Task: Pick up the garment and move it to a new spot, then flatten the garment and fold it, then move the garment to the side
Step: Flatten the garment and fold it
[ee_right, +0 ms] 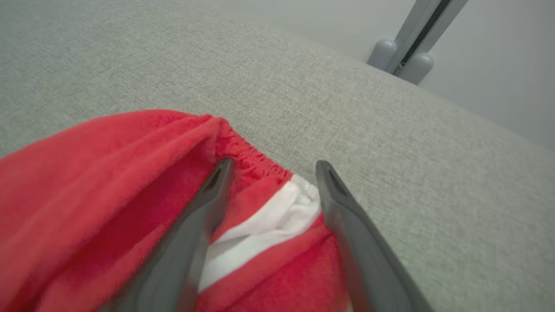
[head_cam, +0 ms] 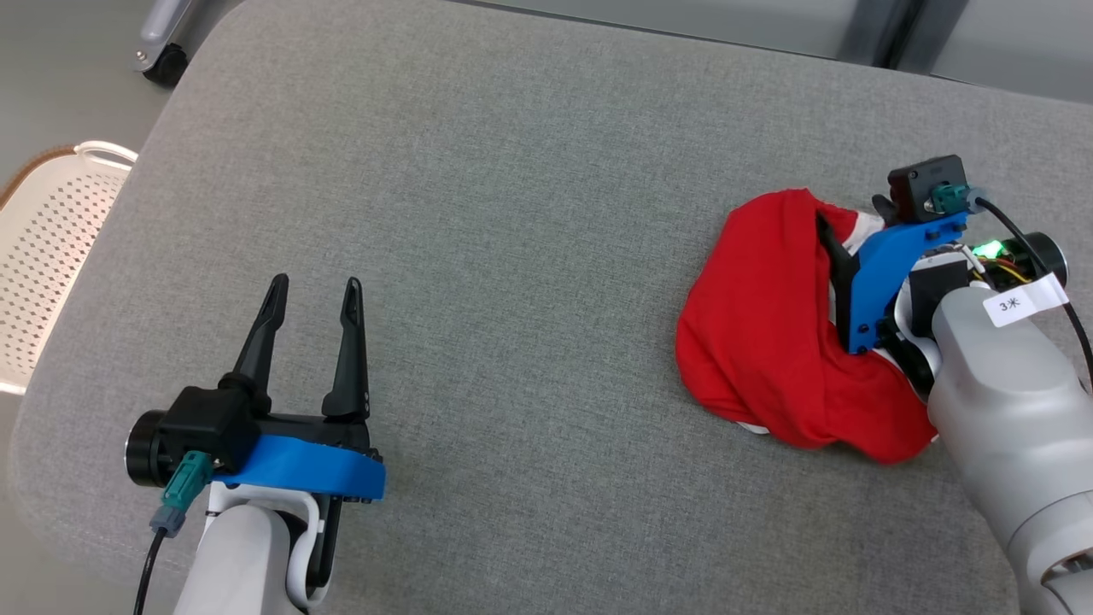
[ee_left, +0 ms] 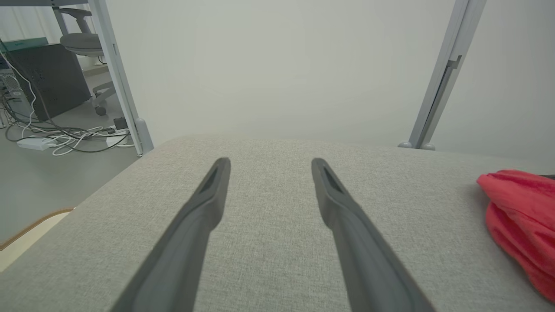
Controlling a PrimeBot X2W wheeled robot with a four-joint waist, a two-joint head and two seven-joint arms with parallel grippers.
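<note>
**Red garment bunched at the right, open right gripper over its hem**

At the far left of the head view, a white perforated basket stands beside the grey cushion, off its edge. The left gripper hovers over the cushion's near left part. Its two dark fingers are spread apart with only bare grey fabric between them, as the left wrist view confirms. It is well apart from the garment, which sits at the right edge of that wrist view.

The middle of the cushion is plain upholstery.

To the right lies the garment, a crumpled red mound with white trim, resting on the cushion near its right side. In the head view its longer axis runs from the far end towards the robot, leaning slightly rightward as it comes nearer. The gathered elastic hem and a white band sit at the far right end.

The right gripper is over that end. In the right wrist view its jaws stand apart and not clamped. One finger lies in a red fold of the garment, and the other lies along the cloth's outer edge next to the bare cushion. The white band and the hem lie between the fingers, near their tips.
</note>
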